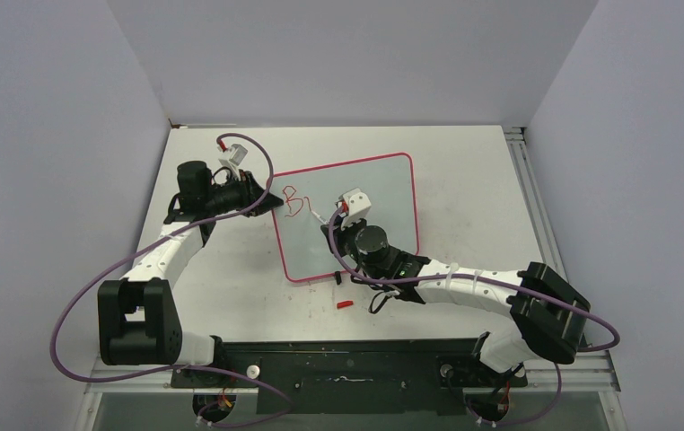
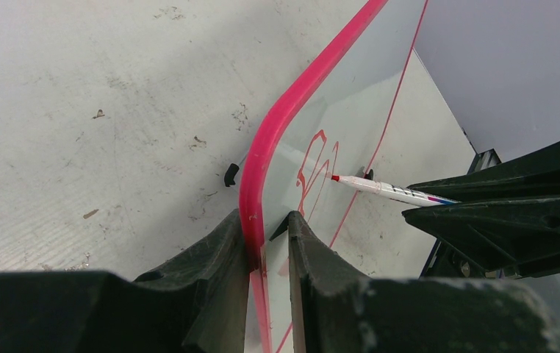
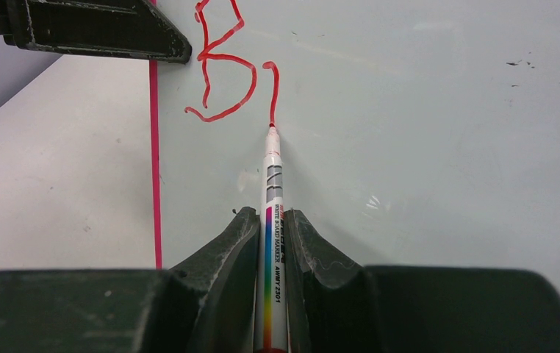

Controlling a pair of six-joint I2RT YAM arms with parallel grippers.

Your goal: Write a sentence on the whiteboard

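Observation:
The whiteboard [image 1: 383, 189] is held tilted above the table, glossy white with a thin pink-red frame. My left gripper [image 1: 275, 201] is shut on its left edge, and the left wrist view shows the frame [image 2: 266, 158] pinched between the jaws [image 2: 266, 224]. My right gripper [image 3: 271, 217] is shut on a white marker [image 3: 272, 165] with a rainbow stripe. The marker's red tip touches the board at the foot of a short hooked stroke. Of the sentence [image 3: 222, 66], only a red "B" and that stroke show, near the board's upper left [image 1: 295, 203].
A small red marker cap [image 1: 345, 304] lies on the table just below the board's near edge. The left gripper's black finger [image 3: 101, 29] sits close to the "B". Grey walls enclose the table on three sides.

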